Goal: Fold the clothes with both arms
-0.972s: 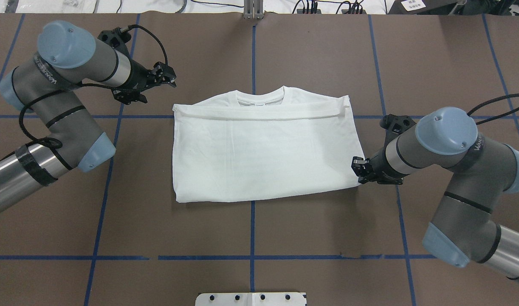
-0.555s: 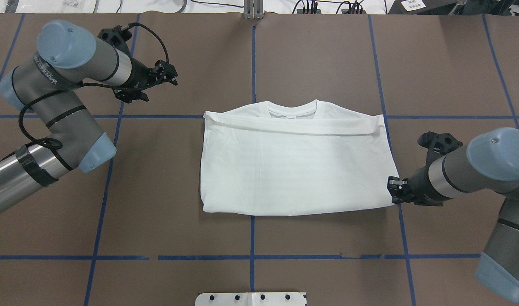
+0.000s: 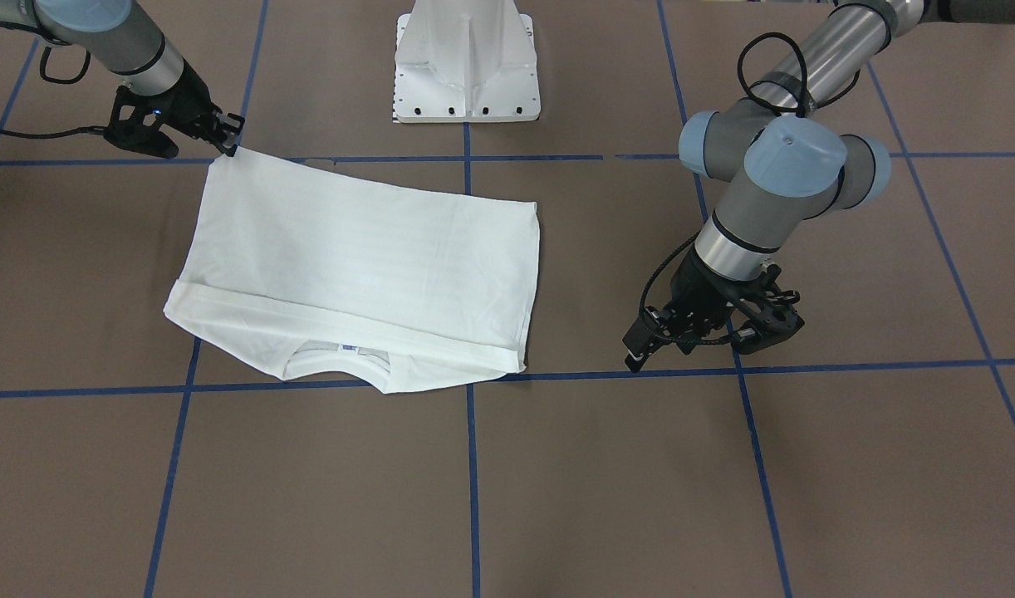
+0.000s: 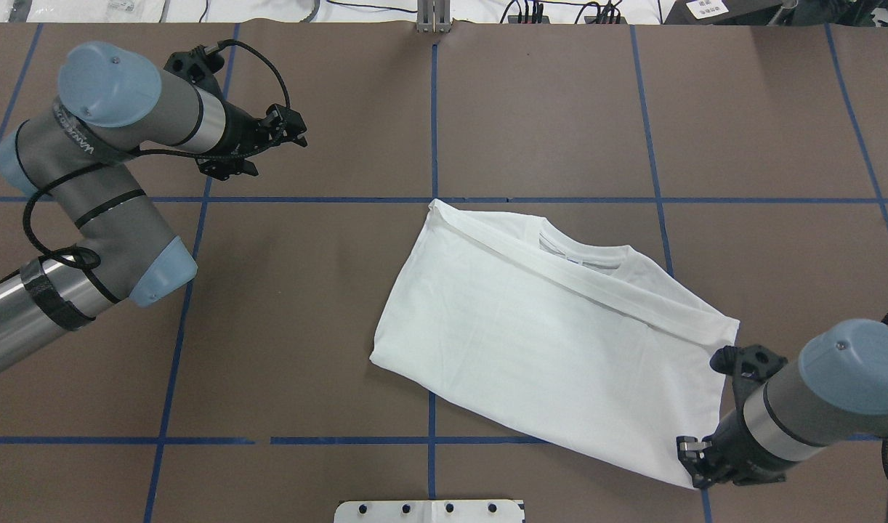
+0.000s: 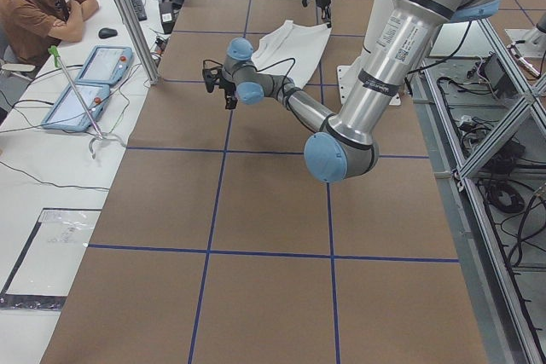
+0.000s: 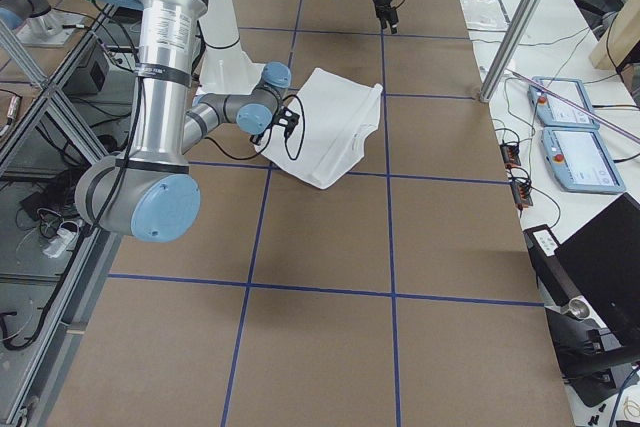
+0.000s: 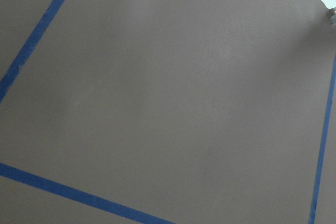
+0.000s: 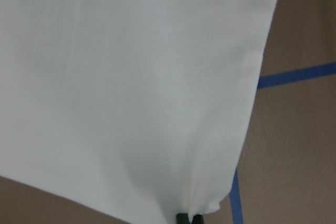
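While the left tool (image 4: 293, 131) hangs over the bare brown surface (image 4: 306, 305) at far left, its fingers wide open and holding nothing, the white shirt (image 4: 553, 341) lies folded and skewed across the right half, well apart from it. The shirt's collar (image 4: 586, 256) points away from the robot. The front-facing view shows the small neck label (image 3: 347, 346) inside it. At near right, the right tool (image 4: 685, 456) is clamped on the shirt's near corner. The overhead view leaves that pinch half hidden under the wrist, but the right wrist camera shows the dark fingertips (image 8: 182, 219) closed on a gathered point of cloth, near a blue tape line (image 8: 294, 74). The left wrist camera shows mostly surface and tape. The white pedestal base (image 3: 466, 71), a mere edge from overhead, stands whole in the front-facing view.
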`<state>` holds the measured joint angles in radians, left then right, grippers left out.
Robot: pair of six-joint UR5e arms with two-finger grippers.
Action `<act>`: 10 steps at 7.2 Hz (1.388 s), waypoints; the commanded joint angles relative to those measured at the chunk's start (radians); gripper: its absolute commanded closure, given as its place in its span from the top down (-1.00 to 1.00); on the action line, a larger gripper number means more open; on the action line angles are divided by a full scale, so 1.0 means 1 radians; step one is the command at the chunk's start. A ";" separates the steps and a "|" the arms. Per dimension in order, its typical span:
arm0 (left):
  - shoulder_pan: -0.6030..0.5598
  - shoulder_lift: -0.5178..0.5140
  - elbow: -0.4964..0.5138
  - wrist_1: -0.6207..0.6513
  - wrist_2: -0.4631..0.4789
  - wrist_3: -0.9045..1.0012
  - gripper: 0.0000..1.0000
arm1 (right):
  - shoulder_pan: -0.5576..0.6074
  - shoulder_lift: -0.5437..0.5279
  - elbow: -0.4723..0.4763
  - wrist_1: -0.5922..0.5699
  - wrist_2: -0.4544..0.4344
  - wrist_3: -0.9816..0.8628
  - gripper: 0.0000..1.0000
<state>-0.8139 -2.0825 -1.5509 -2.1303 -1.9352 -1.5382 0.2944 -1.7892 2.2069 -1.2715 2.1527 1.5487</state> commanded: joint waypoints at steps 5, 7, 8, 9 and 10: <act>0.009 0.006 -0.008 -0.005 0.004 0.007 1.00 | -0.100 0.080 0.036 0.015 0.053 0.231 1.00; 0.072 0.004 -0.064 0.003 -0.002 0.004 1.00 | 0.106 0.193 0.021 0.018 0.049 0.215 1.00; 0.138 0.006 -0.104 0.006 -0.002 -0.016 1.00 | 0.232 0.235 -0.002 0.018 0.046 0.141 1.00; 0.222 0.006 -0.156 0.038 -0.001 -0.096 1.00 | 0.326 0.276 -0.021 0.018 0.046 0.042 1.00; 0.304 0.006 -0.213 0.077 0.001 -0.127 1.00 | 0.404 0.299 -0.048 0.018 0.042 0.031 1.00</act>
<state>-0.6053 -2.0774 -1.6995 -2.0926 -1.9358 -1.6156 0.5892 -1.5282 2.1887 -1.2533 2.1981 1.6274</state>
